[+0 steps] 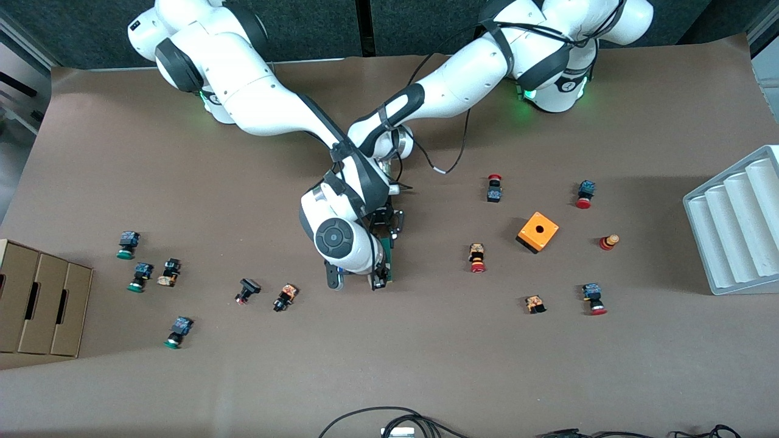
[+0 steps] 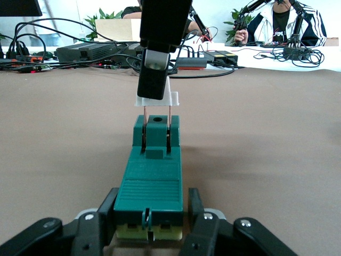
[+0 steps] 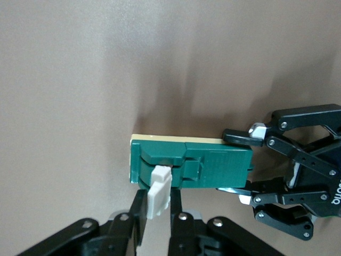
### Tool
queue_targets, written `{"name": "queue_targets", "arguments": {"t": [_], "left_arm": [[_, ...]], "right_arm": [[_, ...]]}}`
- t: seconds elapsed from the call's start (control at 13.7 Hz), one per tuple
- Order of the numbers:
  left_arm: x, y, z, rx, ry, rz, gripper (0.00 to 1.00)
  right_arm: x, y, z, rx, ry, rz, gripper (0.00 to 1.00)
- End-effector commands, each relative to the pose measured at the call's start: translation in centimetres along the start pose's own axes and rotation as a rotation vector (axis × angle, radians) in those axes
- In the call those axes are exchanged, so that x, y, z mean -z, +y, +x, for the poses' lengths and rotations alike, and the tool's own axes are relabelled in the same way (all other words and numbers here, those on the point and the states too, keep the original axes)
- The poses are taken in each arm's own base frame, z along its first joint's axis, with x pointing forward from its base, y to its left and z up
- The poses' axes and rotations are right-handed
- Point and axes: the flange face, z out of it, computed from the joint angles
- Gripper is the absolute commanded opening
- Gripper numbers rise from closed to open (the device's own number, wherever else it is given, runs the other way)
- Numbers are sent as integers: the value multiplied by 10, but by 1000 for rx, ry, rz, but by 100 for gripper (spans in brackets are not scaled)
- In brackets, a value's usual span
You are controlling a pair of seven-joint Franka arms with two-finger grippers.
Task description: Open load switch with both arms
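Note:
The load switch (image 1: 387, 258) is a narrow dark-green block held up off the brown table, midway between the two arms' ends. My left gripper (image 2: 152, 207) is shut on one end of the green body (image 2: 152, 176), one finger on each side. Over the block's other end, my right gripper (image 3: 158, 201) is part open around the white end piece (image 3: 160, 191). The white end piece (image 2: 173, 98) stands raised off the block, and two thin metal pins run from it down into the block. In the front view the right arm's hand (image 1: 338, 240) covers much of the switch.
Small red-capped and green-capped push buttons (image 1: 478, 258) lie scattered toward both ends of the table. An orange cube box (image 1: 538, 232) stands toward the left arm's end, with a grey ribbed tray (image 1: 736, 225) at that edge. A cardboard box (image 1: 36, 304) sits at the right arm's end.

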Motion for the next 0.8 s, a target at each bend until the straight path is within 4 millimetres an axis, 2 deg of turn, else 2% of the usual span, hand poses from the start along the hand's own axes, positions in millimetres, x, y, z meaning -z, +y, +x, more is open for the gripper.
{"name": "queue_targets", "arguments": {"t": [0.0, 0.73], "left_arm": [[9, 11, -3, 11, 12, -12, 57], [8, 10, -3, 10, 12, -11, 57]], "right_arm": [[9, 5, 2, 0, -9, -24, 24], [15, 6, 2, 8, -8, -30, 23]]}}
